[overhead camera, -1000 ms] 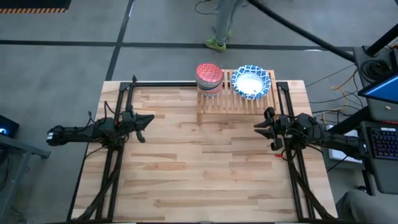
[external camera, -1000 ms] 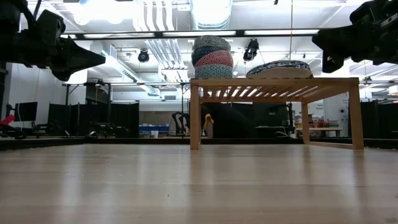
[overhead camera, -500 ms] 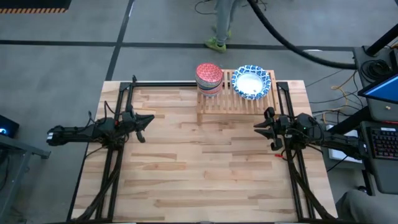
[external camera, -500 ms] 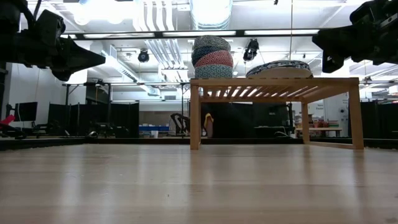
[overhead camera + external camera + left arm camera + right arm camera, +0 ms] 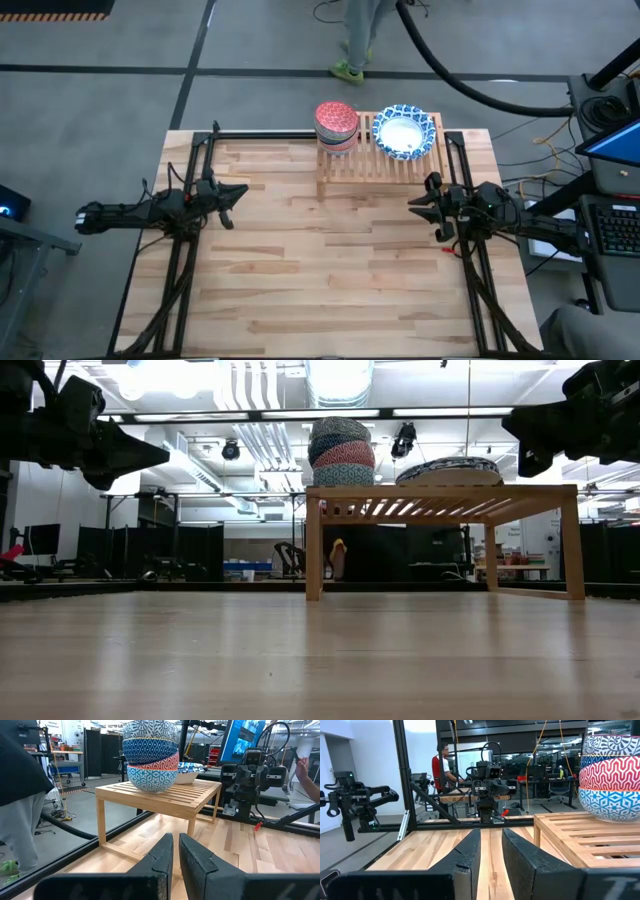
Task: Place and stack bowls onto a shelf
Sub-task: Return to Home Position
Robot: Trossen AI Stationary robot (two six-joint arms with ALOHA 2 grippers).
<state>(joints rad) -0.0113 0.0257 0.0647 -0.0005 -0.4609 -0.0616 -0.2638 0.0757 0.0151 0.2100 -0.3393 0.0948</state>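
Hanging over the left side of the table (image 5: pixel 300 290), the left gripper (image 5: pixel 236 200) points across the boards with its 2 dark fingers (image 5: pixel 162 855) drawn almost together. There's just a sliver between them and nothing in their grasp. Opposite it, the right gripper (image 5: pixel 416 207) is poised over the table's right side, a little off the near edge of the shelf (image 5: pixel 380 165). Its fingers (image 5: pixel 467 855) are parted by a narrow gap with bare wood showing through, and it carries nothing either. In the low view both grippers are up off the table, about level with the bowls or above. Now the shelf: it stands at the far edge of the table, right of centre, slats on top, all legs down. On its left end sits the stack of small bowls (image 5: pixel 336 125), 4 of them nested upright, the topmost showing a red inside from above. The left wrist view gives their outsides: a dark blue pattern on top, a blue one under it, then a red pattern, then a light blue one on the slats. Just beside them, on the right end, sits the pile of large bowls (image 5: pixel 404 132), with a white inside and a blue-and-white rim; how many are nested there I cannot tell. Beyond the table's far edge, a person (image 5: pixel 355 40) stands on the grey floor, only the legs in view.
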